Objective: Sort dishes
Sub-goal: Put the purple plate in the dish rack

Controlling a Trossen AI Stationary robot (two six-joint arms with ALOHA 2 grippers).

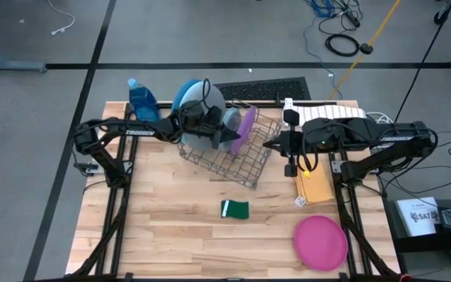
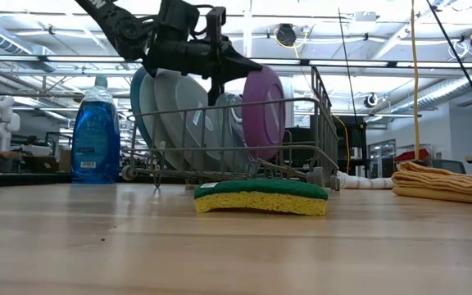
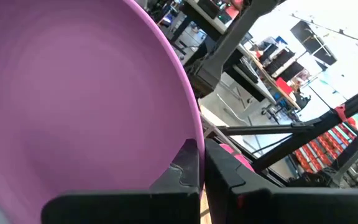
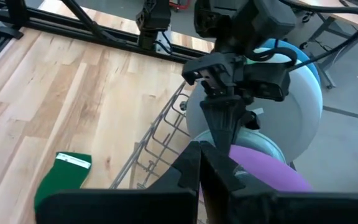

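Observation:
The purple plate [image 1: 247,124] [image 2: 265,102] stands on edge in the grey wire rack [image 1: 225,160], and it fills the left half of the left wrist view [image 3: 73,93]. My left gripper [image 1: 234,135] [image 3: 202,180] reaches over the rack from the left and is shut on that plate. Behind it in the rack stand the teal plate [image 1: 231,119], the pale-blue plate [image 1: 214,102] [image 4: 303,93] and the deep-blue plate [image 1: 186,92]. The pink plate [image 1: 319,241] lies flat near the table's near right corner. My right gripper [image 1: 271,145] [image 4: 202,174] is shut and hovers just right of the rack. My left gripper pinches the purple plate's upper rim [image 4: 241,149] between its two fingers [image 2: 247,71], which slant down from above and from the left. The plate stays upright, its lower edge down among the rack's wires.
A green and yellow sponge [image 1: 235,209] [image 2: 260,197] lies in front of the rack. A blue soap bottle [image 1: 142,100] stands at the far left. A yellow cloth [image 1: 315,184] lies under the right arm. Bare wood stretches along the near left.

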